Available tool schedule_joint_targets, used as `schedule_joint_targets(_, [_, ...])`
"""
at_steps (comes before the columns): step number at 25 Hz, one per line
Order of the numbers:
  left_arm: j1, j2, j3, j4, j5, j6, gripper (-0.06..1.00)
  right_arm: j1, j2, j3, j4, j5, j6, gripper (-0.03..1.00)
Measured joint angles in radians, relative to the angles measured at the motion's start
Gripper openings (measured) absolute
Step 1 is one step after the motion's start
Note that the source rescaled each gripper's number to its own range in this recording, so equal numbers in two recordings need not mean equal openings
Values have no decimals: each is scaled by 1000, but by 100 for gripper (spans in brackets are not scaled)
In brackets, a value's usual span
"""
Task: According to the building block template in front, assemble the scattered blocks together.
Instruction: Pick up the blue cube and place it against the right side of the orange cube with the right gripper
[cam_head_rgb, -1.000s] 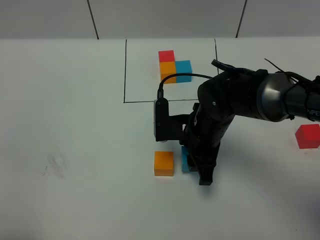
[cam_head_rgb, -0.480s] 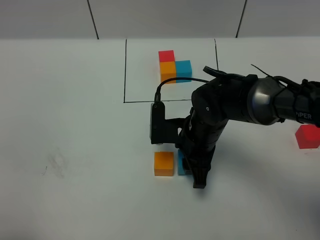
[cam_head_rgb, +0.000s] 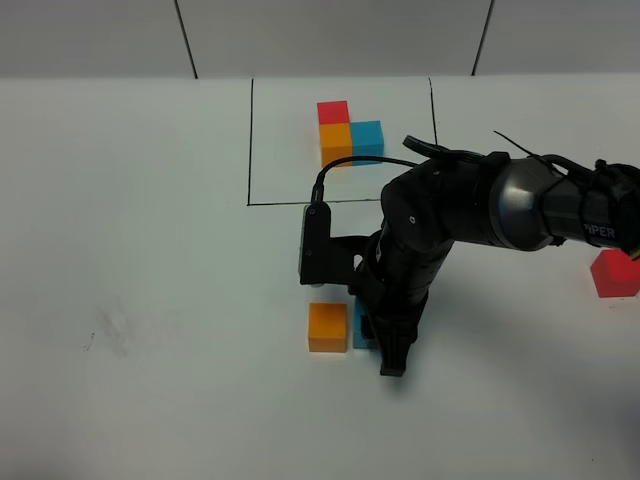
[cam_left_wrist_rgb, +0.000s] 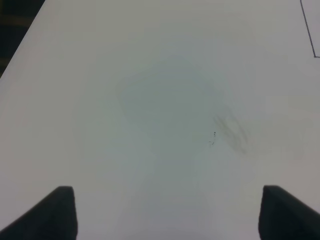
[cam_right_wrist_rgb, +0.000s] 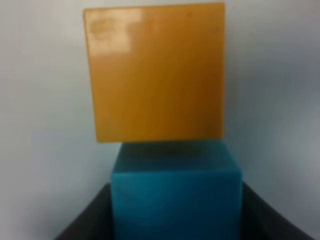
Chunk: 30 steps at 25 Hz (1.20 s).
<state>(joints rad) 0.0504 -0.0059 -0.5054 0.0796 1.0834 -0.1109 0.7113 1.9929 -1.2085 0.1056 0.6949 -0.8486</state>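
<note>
Premises present as a robotics laboratory bench. A bare white desk (cam_head_rgb: 120, 200) carries a hand-drawn black frame (cam_head_rgb: 249, 150) around the building block template (cam_head_rgb: 350, 132), and a black robot arm (cam_head_rgb: 470, 210) (cable (cam_head_rgb: 350, 160) exposed) works over it. Behind stands a plain grey panelled wall (cam_head_rgb: 330, 35) with dark seams.

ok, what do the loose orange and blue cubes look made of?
Orange cube: probably moulded plastic, smooth and slightly glossy; pale glare patches show on its top face. Blue cube: likely the same, smooth with even colour and a faint sheen. The wrist view is too blurred to rule out painted wood or foam.
</note>
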Motion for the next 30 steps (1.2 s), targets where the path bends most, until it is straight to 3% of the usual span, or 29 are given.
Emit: schedule_joint_targets(30, [0,0,0,0,0,0,66,10,18,0,34,-14,-35,21])
